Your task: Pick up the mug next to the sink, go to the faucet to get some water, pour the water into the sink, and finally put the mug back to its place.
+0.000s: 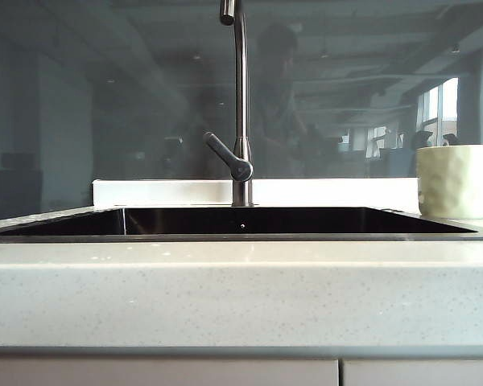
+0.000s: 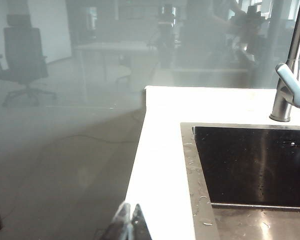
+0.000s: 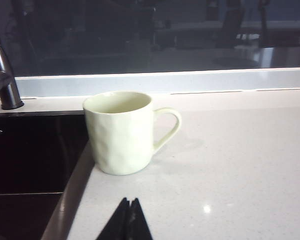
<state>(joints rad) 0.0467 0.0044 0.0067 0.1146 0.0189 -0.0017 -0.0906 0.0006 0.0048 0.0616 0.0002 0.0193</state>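
Mug [image 3: 119, 132]: upright on pale speckled countertop [image 3: 230, 165], just beside right edge of sink [image 1: 241, 221], handle turned away from basin. No water visible inside. Faucet [image 1: 240, 104]: behind sink at centre, lever angled to left. Right gripper [image 3: 127, 220]: fingers pressed together, nothing held, near mug without touching. Left gripper [image 2: 126, 222]: fingers pressed together, nothing held, over countertop at left corner of sink. Glass wall [image 1: 105, 96] behind.
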